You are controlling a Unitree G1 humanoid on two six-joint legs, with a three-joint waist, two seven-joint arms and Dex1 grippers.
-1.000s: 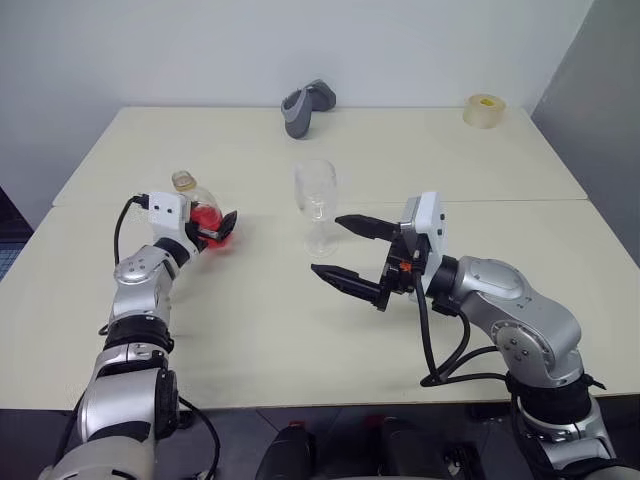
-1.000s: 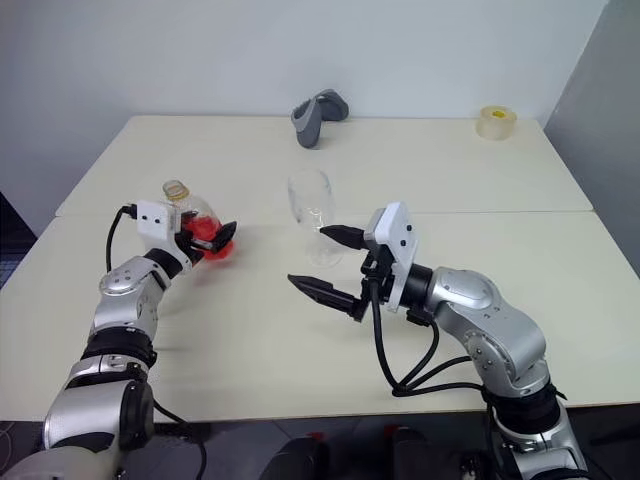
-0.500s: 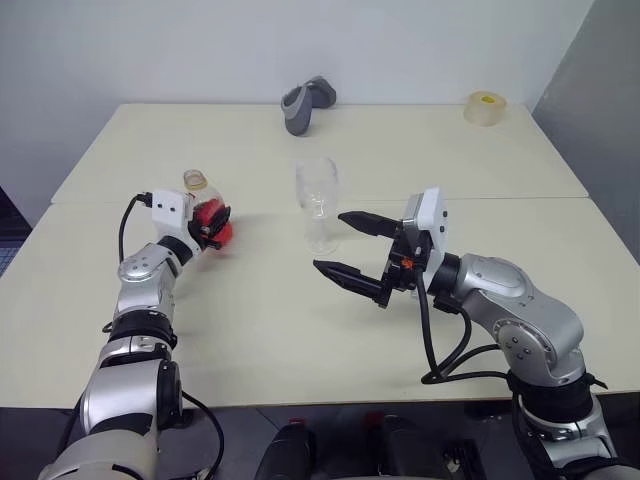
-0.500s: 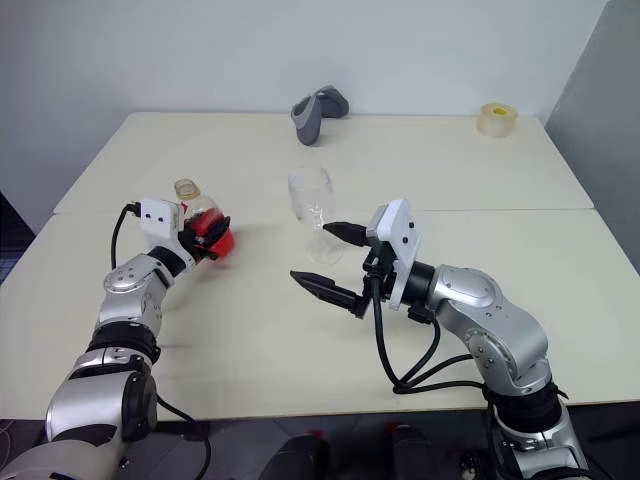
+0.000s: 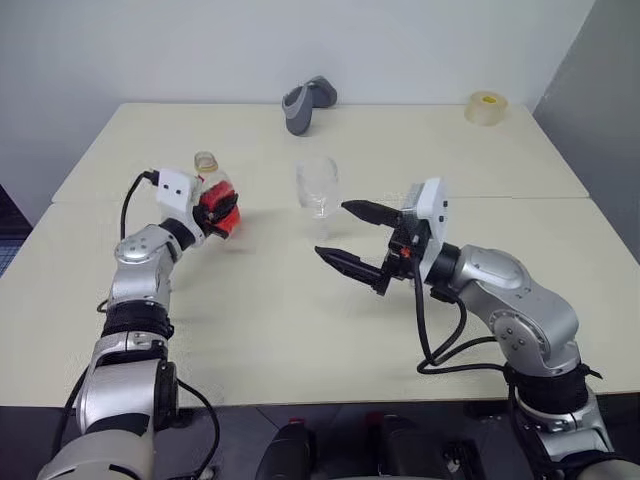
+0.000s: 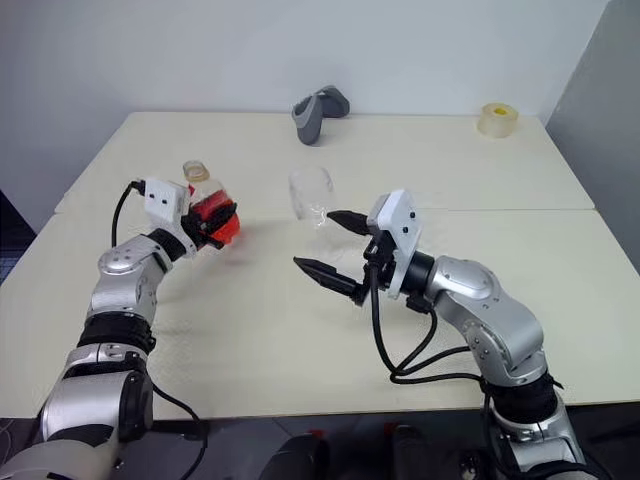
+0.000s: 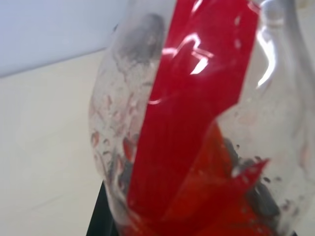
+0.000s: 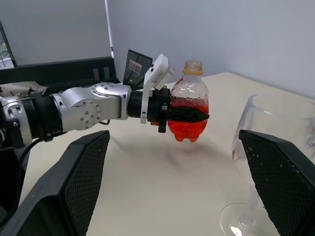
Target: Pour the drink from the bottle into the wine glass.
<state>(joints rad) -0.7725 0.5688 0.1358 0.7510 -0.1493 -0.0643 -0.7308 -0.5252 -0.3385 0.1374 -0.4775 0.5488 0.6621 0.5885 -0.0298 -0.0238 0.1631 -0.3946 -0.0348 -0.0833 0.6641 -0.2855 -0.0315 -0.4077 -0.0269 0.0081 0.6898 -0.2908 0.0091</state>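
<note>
Bottle (image 5: 212, 193) upright, clear of counter (image 5: 300, 330), clamped in left gripper (image 8: 183, 116); drink (image 8: 186, 126) low inside. Wine glass (image 5: 317, 187) at bottle's 3 o'clock, near, apart. Right gripper (image 5: 350, 238) spread, empty, at glass's 5 o'clock.

One bottle (image 5: 213, 190), one wine glass (image 5: 318, 186), one tape roll (image 5: 485, 108), one grey object (image 5: 305, 104).

On the desk (image 5: 300, 330), the wine glass (image 5: 317, 187) stands between the lifted bottle (image 5: 212, 195) at left and right gripper (image 5: 348, 236).
</note>
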